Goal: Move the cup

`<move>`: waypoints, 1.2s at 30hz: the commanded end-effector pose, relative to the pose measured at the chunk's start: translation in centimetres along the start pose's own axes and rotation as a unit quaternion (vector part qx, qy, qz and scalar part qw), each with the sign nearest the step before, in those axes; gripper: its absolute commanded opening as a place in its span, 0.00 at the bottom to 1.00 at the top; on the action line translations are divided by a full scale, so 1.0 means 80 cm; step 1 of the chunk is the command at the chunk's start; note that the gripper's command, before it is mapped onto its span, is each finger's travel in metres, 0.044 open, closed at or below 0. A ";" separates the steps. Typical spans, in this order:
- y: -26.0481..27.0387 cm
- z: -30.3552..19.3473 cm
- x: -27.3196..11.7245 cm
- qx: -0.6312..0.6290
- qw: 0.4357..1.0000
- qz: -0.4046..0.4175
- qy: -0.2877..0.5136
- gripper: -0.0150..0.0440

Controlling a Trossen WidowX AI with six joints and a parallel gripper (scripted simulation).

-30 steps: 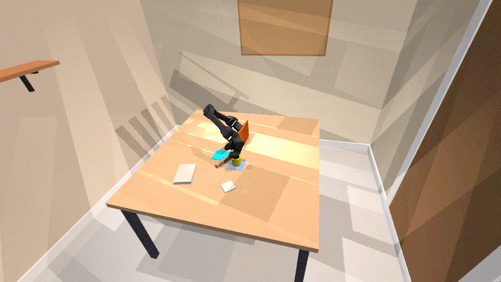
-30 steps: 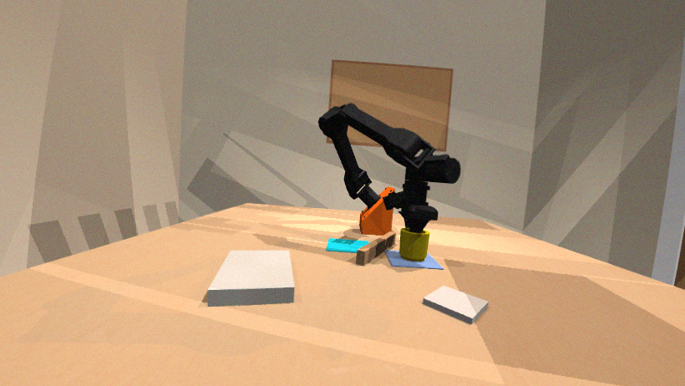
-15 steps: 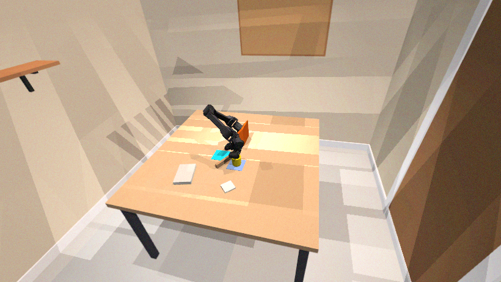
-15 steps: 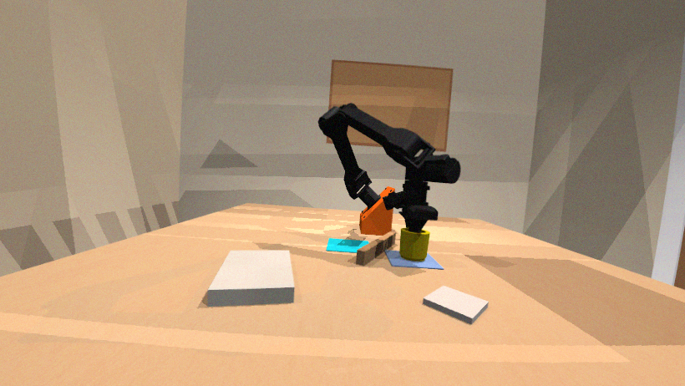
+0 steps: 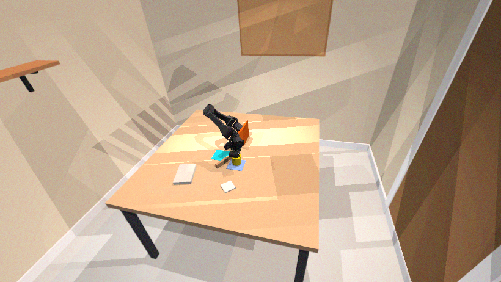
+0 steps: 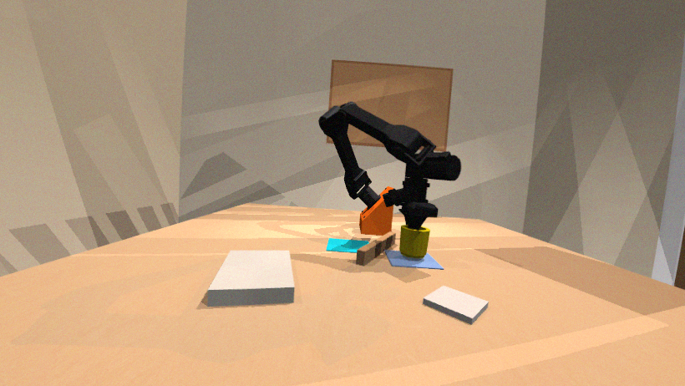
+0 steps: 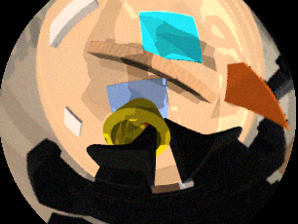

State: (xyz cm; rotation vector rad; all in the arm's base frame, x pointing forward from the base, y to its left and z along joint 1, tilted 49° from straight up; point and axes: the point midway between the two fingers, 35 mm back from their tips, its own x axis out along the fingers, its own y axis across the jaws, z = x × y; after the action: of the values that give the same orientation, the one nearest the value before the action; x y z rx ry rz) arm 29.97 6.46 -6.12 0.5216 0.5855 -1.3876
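Note:
The yellow cup (image 5: 236,160) (image 6: 413,243) (image 7: 111,128) is over the blue pad (image 5: 230,167) (image 6: 431,264) (image 7: 117,94). It looks slightly tilted in the wrist view; whether its base touches the pad is hard to tell. My gripper (image 5: 236,155) (image 6: 414,227) (image 7: 159,121) is shut on the cup's wall, with one finger inside the rim and the other outside. Small red and orange marbles (image 7: 145,125) show inside the cup, partly hidden by the finger. The cyan pad (image 5: 219,155) (image 6: 337,246) (image 7: 170,29) has nothing on it.
A low wooden bar (image 5: 221,162) (image 6: 367,254) (image 7: 107,49) stands between the two pads. A large pale block (image 5: 184,173) (image 6: 254,271) and a small pale block (image 5: 227,186) (image 6: 455,300) lie nearer the top and exterior views. An orange panel (image 5: 244,131) (image 6: 377,218) (image 7: 250,90) stands by the arm's base.

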 end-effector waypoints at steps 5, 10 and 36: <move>0.002 -0.002 -0.042 0.001 1.000 0.005 0.003 0.25; 0.000 -0.001 -0.065 0.000 1.000 0.005 0.002 0.25; -0.003 0.007 -0.061 -0.002 1.000 0.005 0.000 0.25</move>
State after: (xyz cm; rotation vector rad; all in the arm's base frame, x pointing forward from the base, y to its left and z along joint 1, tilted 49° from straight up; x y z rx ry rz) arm 29.47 9.93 -2.77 0.5225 0.5839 -1.3780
